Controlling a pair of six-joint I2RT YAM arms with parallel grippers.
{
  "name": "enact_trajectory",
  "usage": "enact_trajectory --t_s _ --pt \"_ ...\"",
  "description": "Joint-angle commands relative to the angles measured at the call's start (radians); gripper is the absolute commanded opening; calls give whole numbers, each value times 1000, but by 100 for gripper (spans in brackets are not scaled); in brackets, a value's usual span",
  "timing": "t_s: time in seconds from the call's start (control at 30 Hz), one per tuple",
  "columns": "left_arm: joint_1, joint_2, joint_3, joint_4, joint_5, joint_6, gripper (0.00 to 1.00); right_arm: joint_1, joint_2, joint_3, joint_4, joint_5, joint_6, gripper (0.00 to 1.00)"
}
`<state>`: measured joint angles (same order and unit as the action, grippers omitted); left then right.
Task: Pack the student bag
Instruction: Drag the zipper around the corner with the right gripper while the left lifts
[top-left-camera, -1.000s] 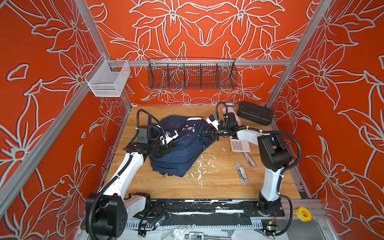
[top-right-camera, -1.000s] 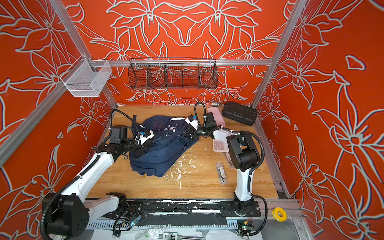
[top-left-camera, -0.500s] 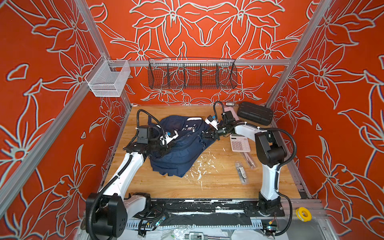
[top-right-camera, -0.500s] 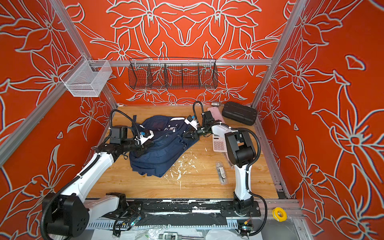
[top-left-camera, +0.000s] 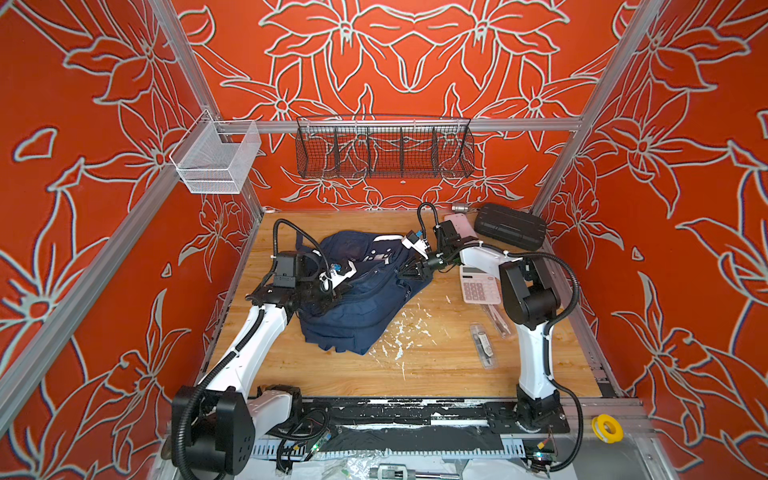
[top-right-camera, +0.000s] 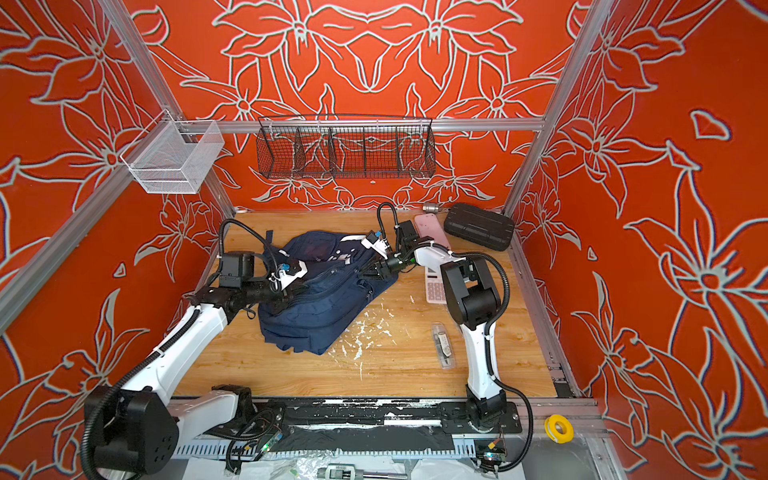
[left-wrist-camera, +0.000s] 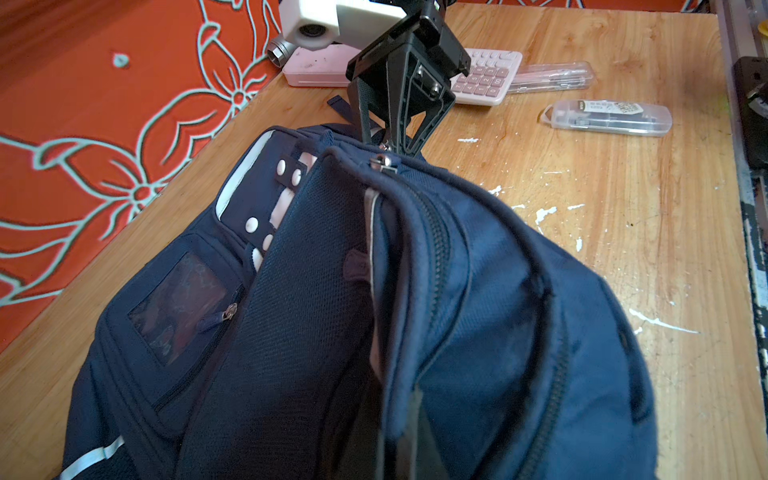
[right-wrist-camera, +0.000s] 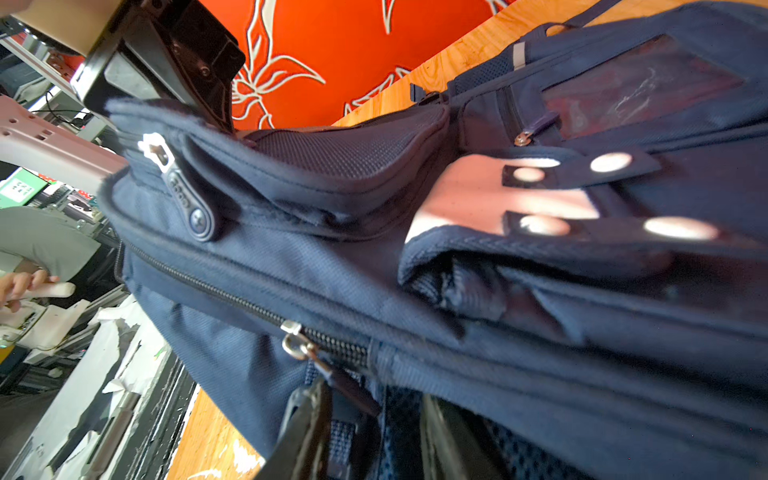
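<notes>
Left gripper (top-left-camera: 322, 296) clamps the student bag (top-left-camera: 365, 309) at its nine-o'clock edge; right gripper (top-left-camera: 409, 272), half-open at two o'clock, straddles a zip pull (right-wrist-camera: 353, 390).

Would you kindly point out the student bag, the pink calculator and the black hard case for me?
student bag (top-left-camera: 359, 309), in a top view, on its navy front panel.
pink calculator (top-left-camera: 478, 290), in a top view, on its keypad.
black hard case (top-left-camera: 510, 226), in a top view, on its ribbed lid.

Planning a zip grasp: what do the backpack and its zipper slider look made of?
The backpack: navy woven fabric, matte, likely nylon or polyester; visible weave, soft folds. The zipper slider: bare silvery metal, apparently; it glints.
</notes>
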<state>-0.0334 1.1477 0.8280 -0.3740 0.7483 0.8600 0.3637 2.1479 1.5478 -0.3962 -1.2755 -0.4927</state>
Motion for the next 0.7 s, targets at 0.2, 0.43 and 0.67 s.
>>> enact_trajectory --t_s 0.2,0.43,0.67 --pt "4 -3 43 46 75 10 0 38 -7 9 -116 -77 -112 25" --pt "4 -3 43 47 68 8 0 40 -62 -94 125 -35 49 5" --pt "4 -3 42 47 62 9 0 38 -90 -161 328 2 194 1"
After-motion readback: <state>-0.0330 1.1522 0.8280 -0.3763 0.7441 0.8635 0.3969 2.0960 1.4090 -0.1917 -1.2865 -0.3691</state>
